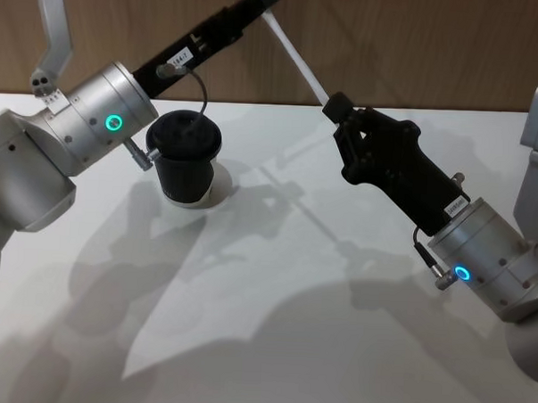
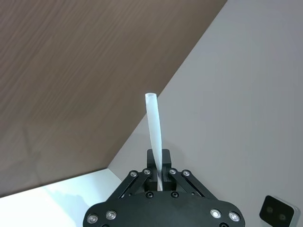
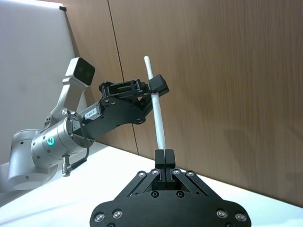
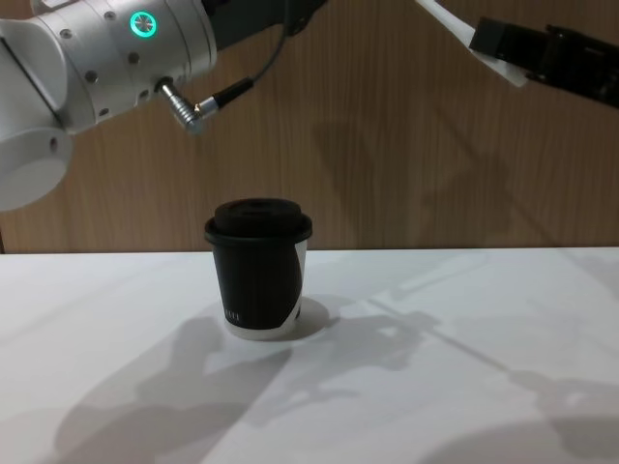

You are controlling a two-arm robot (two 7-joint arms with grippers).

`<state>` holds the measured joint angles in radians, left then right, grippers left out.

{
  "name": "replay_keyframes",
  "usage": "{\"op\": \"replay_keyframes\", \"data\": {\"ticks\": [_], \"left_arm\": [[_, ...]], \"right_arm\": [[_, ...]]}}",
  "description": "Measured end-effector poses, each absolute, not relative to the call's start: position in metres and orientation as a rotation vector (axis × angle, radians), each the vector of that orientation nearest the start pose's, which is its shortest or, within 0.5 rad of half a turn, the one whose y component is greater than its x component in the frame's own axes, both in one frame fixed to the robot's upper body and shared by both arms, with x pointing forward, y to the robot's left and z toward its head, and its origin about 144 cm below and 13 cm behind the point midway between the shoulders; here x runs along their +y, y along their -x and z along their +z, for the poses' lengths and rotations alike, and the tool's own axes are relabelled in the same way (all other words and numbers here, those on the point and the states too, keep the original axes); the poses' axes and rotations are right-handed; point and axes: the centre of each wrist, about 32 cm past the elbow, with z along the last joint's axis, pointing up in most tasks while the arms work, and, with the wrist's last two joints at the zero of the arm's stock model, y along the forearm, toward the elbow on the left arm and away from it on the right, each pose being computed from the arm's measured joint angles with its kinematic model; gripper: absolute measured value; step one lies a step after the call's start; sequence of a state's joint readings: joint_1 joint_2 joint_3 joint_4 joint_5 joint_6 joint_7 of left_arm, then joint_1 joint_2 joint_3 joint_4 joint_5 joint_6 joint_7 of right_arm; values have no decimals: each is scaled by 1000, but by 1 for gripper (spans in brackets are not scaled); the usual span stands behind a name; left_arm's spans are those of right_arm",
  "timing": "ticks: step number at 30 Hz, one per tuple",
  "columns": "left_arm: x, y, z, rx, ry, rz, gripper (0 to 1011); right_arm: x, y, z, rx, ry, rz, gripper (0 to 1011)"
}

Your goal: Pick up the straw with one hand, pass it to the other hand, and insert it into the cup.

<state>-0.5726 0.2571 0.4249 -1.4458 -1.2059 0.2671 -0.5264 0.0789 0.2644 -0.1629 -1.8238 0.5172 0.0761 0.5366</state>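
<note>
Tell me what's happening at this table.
A handover is in progress in mid-air. The right hand grips the straw at its lower end, and the left hand is closed on it nearer the upper end, so both hold it at once. The straw slants above the table, off to the side of the cup. The cup stands upright on the table with its lid on, and the straw is not yet in it.

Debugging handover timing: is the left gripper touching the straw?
Touching. The left wrist view shows the straw clamped between the fingers of the left gripper. The right gripper also grips it, lower down.
</note>
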Motion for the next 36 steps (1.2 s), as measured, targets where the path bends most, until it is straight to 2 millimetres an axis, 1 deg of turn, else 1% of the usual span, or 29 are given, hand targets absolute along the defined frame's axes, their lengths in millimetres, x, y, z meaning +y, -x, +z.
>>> {"op": "replay_keyframes", "data": {"ticks": [3,6,7,8,10,13,15,16,17,18,19,20,25,27,28,30,31,32,36], "left_arm": [[184,-575,1296,448,574,421,39],[185,-574,1295,447,576,426,30],[185,-574,1295,447,576,426,23],[186,-574,1295,447,576,428,19],[186,-574,1295,446,577,430,14],[187,-573,1295,444,577,433,14],[187,-573,1295,442,577,436,14],[188,-573,1295,439,577,439,14],[188,-573,1295,437,577,440,14],[189,-573,1296,431,577,445,14],[189,-573,1296,427,575,449,14],[189,-572,1297,423,574,452,14],[193,-571,1301,382,563,484,14],[196,-570,1305,354,555,504,13],[196,-570,1306,346,552,510,14],[199,-568,1310,314,543,534,14],[200,-568,1311,304,539,541,12],[202,-567,1313,284,532,557,14],[207,-563,1320,228,511,602,14]], "right_arm": [[-234,-464,1241,-28,-312,-759,22],[-234,-464,1241,-28,-312,-759,113],[-234,-464,1241,-28,-312,-759,166],[-234,-464,1241,-28,-312,-759,166],[-234,-464,1241,-28,-312,-759,258],[-234,-464,1241,-28,-312,-759,318],[-234,-464,1241,-28,-311,-759,396],[-234,-464,1241,-28,-312,-759,413],[-234,-464,1241,-28,-312,-759,472],[-234,-464,1241,-28,-311,-759,472],[-234,-464,1241,-28,-312,-759,516],[-234,-464,1241,-28,-311,-759,530],[-234,-464,1241,-28,-311,-759,716],[-234,-464,1241,-28,-312,-759,753],[-234,-464,1241,-28,-311,-759,809],[-234,-464,1241,-28,-311,-759,860],[-234,-464,1241,-28,-311,-759,860],[-234,-464,1241,-28,-311,-759,916],[-234,-464,1241,-28,-311,-759,1001]]}}
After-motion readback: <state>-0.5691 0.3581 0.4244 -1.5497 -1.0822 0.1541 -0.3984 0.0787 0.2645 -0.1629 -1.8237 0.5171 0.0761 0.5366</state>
